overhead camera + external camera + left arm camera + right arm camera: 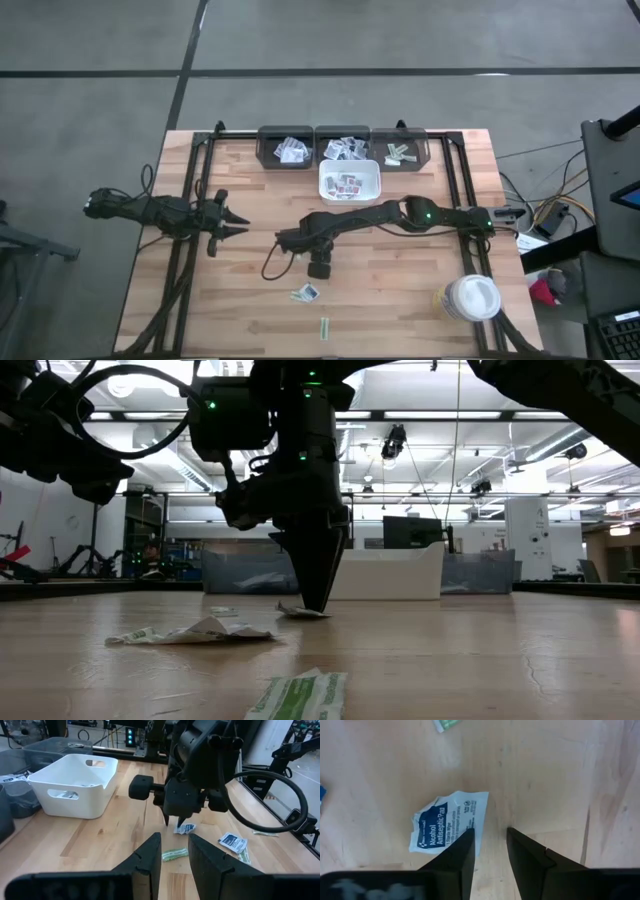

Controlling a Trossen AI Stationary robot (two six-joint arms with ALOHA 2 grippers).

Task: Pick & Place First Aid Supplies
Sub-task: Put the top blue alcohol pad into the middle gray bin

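From above, I see my right hand [318, 268] reaching down at mid-table, with a blue-print packet [306, 292] and a greenish strip [324, 327] lying loose on the table [400, 310] nearer the front edge; the white tray [350, 181] and three dark bins [343, 148] at the back already hold supplies, and my left hand [238, 222] waits off to the left, fingers spread and empty. At table height, the right hand's fingertips come to a point touching down on a small crumpled packet [300, 610]. Through the left wrist camera I see that same packet [185, 827] under the right hand, another packet [232, 841] and a green strip [174, 854] apart from it. Looking past my right fingers [457, 857], the antiseptic wipe packet [447, 822] lies flat, one finger over its edge, the other on bare wood; the jaws are narrowly parted and pinch nothing yet. I would shift slightly toward the packet so both fingers straddle its raised edge, press lightly, then close.
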